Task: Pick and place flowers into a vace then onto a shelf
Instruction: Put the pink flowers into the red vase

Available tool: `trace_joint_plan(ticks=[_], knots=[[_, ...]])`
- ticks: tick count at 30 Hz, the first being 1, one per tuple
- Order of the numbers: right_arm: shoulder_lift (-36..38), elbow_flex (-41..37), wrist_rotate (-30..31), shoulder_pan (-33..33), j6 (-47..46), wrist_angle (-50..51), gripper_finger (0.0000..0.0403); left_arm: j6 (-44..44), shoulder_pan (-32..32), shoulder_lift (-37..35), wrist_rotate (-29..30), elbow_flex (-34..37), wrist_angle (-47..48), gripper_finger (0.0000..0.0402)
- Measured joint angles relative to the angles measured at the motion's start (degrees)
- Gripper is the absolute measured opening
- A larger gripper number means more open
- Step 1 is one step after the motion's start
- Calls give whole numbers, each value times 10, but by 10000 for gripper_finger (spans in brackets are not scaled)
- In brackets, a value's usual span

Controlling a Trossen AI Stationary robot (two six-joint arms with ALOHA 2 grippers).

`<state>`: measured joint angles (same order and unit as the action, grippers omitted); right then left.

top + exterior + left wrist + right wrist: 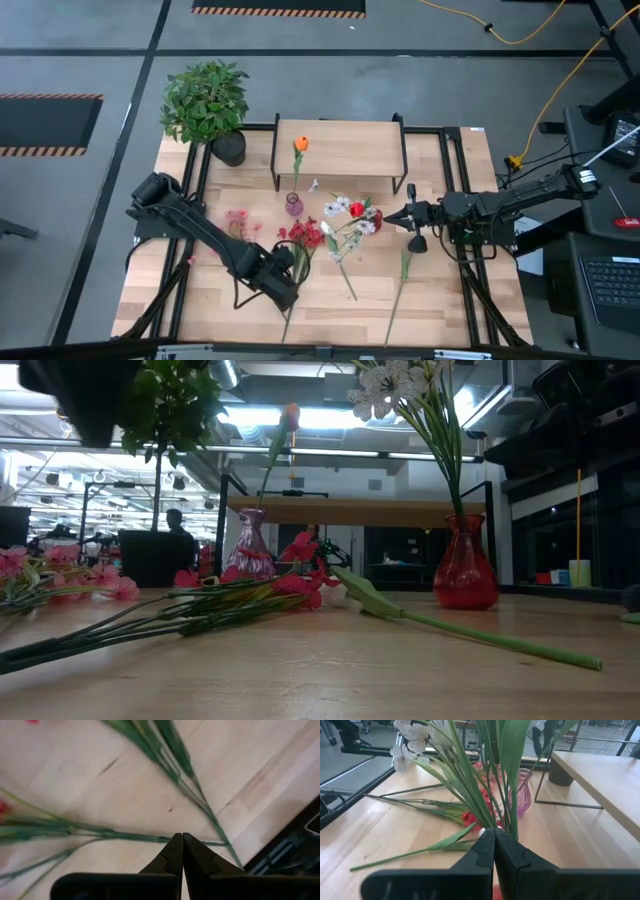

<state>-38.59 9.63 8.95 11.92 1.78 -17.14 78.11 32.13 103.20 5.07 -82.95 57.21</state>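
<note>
Flowers spread around two vases in front of the shelf

The shelf [340, 145] is taken as landmark: before it, a purple vase [294, 205] holds an orange flower [300, 144], a red vase [464, 575] holds white flowers [392, 385], and loose flowers [305, 236] lie on the tabletop [450, 300]. The left hand [296, 262] is clenched, empty, over stems; the right hand [392, 218] is clenched beside the red vase.

The left arm reaches low across the table, its left gripper [183, 851] pinched shut (tips touching). The right arm stretches in sideways, its right gripper [494, 847] likewise closed.
</note>
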Motion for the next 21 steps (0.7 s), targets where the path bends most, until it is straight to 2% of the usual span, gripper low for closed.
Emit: trace_joint_plan(ticks=[11, 21], knots=[[0, 0, -13, 0, -1, 16, 12, 94, 16, 10, -4, 0, 7, 1], [0, 0, -15, 0, 0, 24, 12, 128, 27, 10, -2, 0, 9, 1]])
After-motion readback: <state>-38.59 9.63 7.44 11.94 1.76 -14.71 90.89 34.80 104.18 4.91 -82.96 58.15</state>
